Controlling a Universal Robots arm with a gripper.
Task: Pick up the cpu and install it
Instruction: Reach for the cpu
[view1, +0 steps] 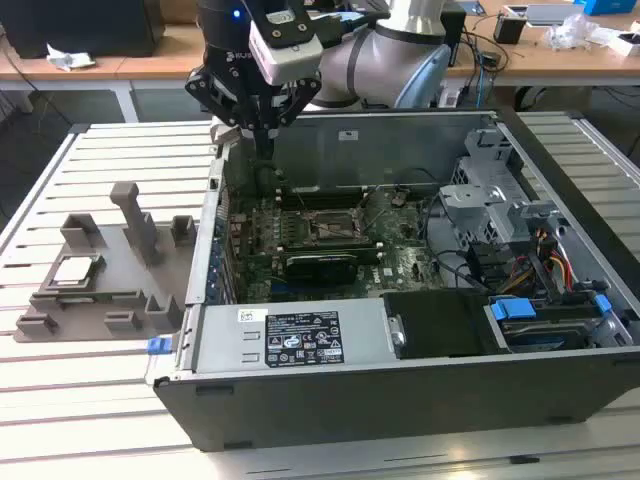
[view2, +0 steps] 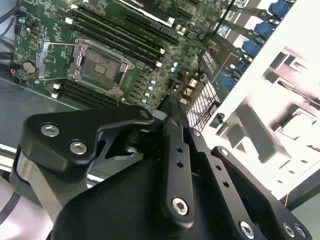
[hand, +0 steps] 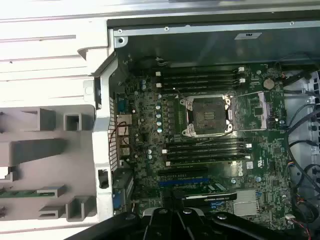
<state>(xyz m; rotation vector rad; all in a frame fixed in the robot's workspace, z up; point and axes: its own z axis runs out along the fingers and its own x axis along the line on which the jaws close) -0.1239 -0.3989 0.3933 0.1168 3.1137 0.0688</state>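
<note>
— slatted pale worktop (view1: 80, 420) carried an open computer case (view1: 400, 400) lying on its side, with desks and loose cables behind. where was the cpu?

— cpu (view1: 75, 270) lay flat, metal plate up, in a recess of the grey holder (view1: 120, 297). that was outside the case, toward the exterior view's left.

— and the tool?

— tool (view1: 263, 140) hung above the case wall on that same side, over the edge of the green board. its fingers looked pressed together into one narrow tip, with nothing pinched between them.

— so which way from tool to chip?

— toward the exterior view's left and downward, well apart. the case wall and the holder's upright posts stood between them. i judged the pick had not yet begun.

— any long axis to line up with?

— none, since the chip was square. its edges seemed slightly skewed to the worktop's slats. only one arm (view1: 390, 60) was there, so nearness was no question.

— the socket?

— in the first wrist view the socket (hand: 207, 116) sat empty between rows of memory slots (hand: 205, 150). its hinged frame was folded open beside it.

— any writing?

— a black sticker (view1: 303, 338) with white print sat on the metal cover at the case's near side. a small white tag (view1: 247, 315) sat just beside it, and a white label (view1: 347, 134) was on the far wall. the print was too small for me to read, and i made out no brand.
</note>
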